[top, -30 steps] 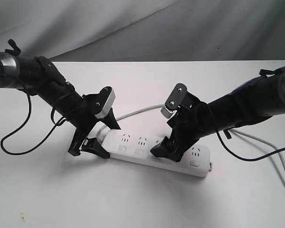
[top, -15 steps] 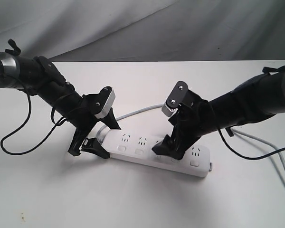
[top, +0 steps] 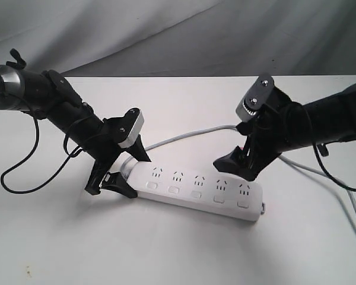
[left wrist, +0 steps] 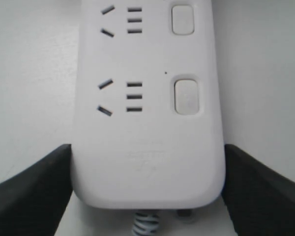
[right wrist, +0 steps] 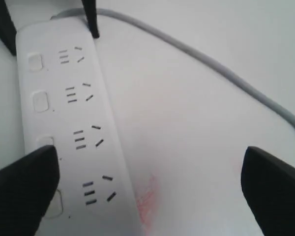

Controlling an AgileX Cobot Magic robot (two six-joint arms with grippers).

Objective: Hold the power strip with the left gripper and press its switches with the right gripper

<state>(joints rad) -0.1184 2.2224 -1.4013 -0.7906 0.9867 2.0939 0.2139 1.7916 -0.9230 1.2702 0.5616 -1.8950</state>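
Observation:
The white power strip lies on the white table with its five switches in a row along the near side. My left gripper is shut on the strip's cord end. In the left wrist view both black fingers press the sides of the power strip, and two switches show. My right gripper hangs open above and behind the strip's right part, touching nothing. The right wrist view has the right gripper spread wide, one finger over the power strip and partly covering the switches.
The strip's grey cord curves back from its left end across the table; it also shows in the right wrist view as the cord. More cables trail off at the right. A pink smudge marks the table beside the strip.
My right gripper has lifted off the middle of the strip and moved up and to the right, behind the strip's right part. The left gripper and the strip have not moved.

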